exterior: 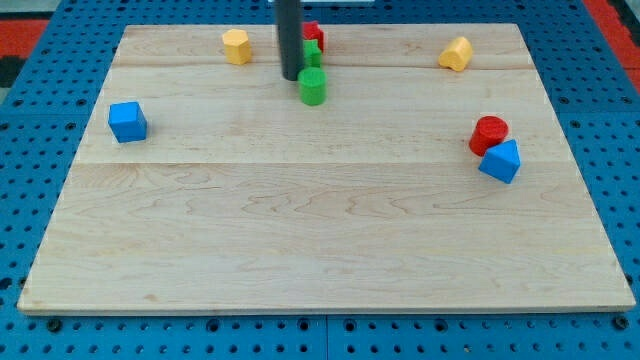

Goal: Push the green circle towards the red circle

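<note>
The green circle [313, 86] sits near the view's top centre on the wooden board [320, 230]. The red circle [489, 133] is at the view's right, touching a blue triangle block [500, 161] just below it. My tip [292, 77] is the lower end of the dark rod, just left of the green circle and close to its upper left side. Behind the rod are another green block [313, 52] and a red block [313, 33], both partly hidden.
A yellow block [237, 46] lies at the top left and another yellow block [456, 53] at the top right. A blue cube [127, 121] sits at the left. The board lies on a blue pegboard.
</note>
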`<action>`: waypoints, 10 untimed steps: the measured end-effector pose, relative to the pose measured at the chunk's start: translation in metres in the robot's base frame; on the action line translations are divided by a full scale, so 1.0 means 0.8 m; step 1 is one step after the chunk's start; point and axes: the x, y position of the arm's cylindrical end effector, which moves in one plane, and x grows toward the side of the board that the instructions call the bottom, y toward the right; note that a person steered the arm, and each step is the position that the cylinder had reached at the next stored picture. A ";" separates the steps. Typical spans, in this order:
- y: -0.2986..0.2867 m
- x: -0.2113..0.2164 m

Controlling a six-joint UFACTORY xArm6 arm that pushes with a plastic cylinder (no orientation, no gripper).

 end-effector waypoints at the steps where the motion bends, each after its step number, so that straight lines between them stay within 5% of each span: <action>1: -0.010 0.014; 4: 0.106 0.030; 8: 0.152 0.034; 9: 0.136 0.038; 10: 0.029 0.025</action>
